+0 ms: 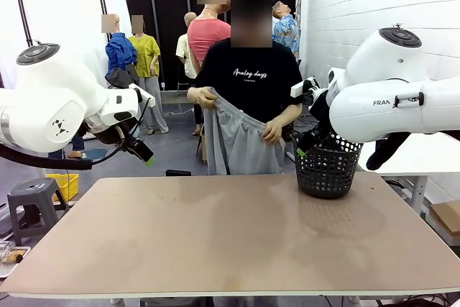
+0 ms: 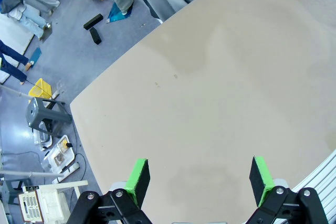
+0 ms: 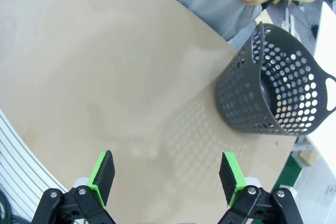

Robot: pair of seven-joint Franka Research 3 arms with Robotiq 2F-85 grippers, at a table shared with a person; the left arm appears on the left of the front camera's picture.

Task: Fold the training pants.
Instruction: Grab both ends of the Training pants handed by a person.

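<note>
Beyond the table's point(image 1: 215, 242) far edge, at 12 o'clock, one pair of training pants point(image 1: 241, 141) hangs from a person's two hands point(image 1: 203, 97). The hands grip the waistband, and the legs drop behind the tabletop. One black mesh basket point(image 1: 327, 170) stands on the table at about 2 o'clock, just beside the pants and under the right arm. Two grippers hover over bare tabletop: the left gripper point(image 2: 199, 174) and the right gripper point(image 3: 167, 174), each with jaws spread wide and holding nothing. The pants are light grey and soft, with a gathered elastic waistband.
</note>
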